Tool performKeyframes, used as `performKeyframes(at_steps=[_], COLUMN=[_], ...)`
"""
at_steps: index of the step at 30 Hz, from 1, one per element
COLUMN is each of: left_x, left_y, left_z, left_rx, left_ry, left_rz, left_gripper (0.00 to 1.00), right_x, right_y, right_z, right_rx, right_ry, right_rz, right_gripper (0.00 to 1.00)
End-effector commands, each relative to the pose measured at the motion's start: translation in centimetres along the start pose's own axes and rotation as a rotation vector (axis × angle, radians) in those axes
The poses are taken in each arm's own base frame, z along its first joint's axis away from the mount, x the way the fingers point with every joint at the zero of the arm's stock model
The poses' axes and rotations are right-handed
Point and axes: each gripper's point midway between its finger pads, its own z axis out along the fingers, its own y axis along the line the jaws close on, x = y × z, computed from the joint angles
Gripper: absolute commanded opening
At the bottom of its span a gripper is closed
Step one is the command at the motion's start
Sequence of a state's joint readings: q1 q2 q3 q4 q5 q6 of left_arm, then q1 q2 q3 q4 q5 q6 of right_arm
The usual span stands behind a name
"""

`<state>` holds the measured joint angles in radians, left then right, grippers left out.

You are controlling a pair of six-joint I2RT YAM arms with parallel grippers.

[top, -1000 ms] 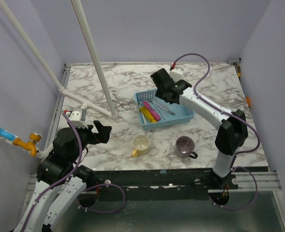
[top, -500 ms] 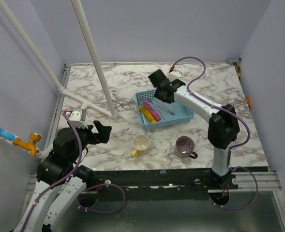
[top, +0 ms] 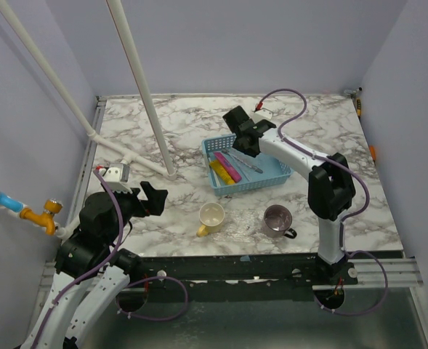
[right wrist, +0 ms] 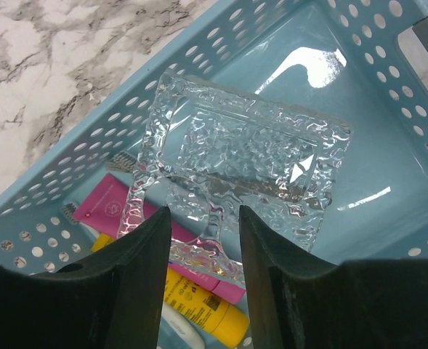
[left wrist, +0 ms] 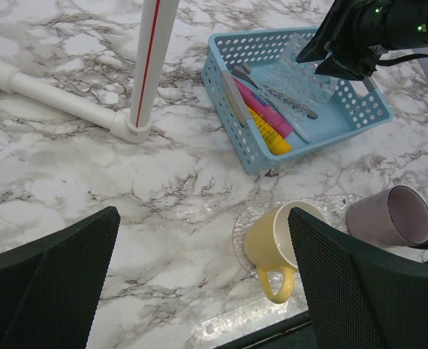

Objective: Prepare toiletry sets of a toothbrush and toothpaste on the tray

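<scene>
so the blue perforated plastic basket [left wrist: 228, 109] sits mid-way on the white marble table [top: 163, 131], right of the white plastic pipe stand [left wrist: 152, 58]; inside it the yellow soft tube [left wrist: 272, 134] lies left of the pink soft tube [left wrist: 268, 109]; pale blue stick brush [left wrist: 234, 100] along the left wall, grey stick brush [left wrist: 272, 91] right of the pink tube; clear textured glass tray [right wrist: 250, 153] at the far end, right gripper [right wrist: 205, 247] over it; yellow ceramic mug [left wrist: 272, 236] in front of the basket, translucent purple mug [left wrist: 388, 218] to its right

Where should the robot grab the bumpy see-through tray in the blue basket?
Probably pinch the clear tray by the rim lying over the pink tube, coming straight down: that edge is propped up, and the walls of the blue basket block the sides.
</scene>
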<state>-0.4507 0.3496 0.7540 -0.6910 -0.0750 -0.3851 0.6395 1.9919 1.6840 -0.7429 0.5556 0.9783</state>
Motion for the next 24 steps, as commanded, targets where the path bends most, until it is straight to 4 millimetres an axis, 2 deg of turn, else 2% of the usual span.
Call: performKeyframes(at_steps=[1, 13, 24], left_x=[0.2, 0.3, 0.3], left_y=[0.1, 0.2, 0.1], left_z=[-0.1, 0.0, 0.0], left_rx=[-0.003, -0.005, -0.003], left_ry=[0.004, 0.006, 0.012], left_rz=[-0.001, -0.001, -0.001], left_gripper=[0.99, 0.99, 0.99], right_x=[0.3, 1.2, 0.9], right_y=[-0.1, -0.8, -0.9], right_z=[0.9, 2.0, 2.2], right_rx=[0.016, 0.034, 0.043], right_ry=[0.015, 0.044, 0.046], right_rz=[0.018, 0.002, 0.058], right_gripper=[0.45, 0.43, 0.43])
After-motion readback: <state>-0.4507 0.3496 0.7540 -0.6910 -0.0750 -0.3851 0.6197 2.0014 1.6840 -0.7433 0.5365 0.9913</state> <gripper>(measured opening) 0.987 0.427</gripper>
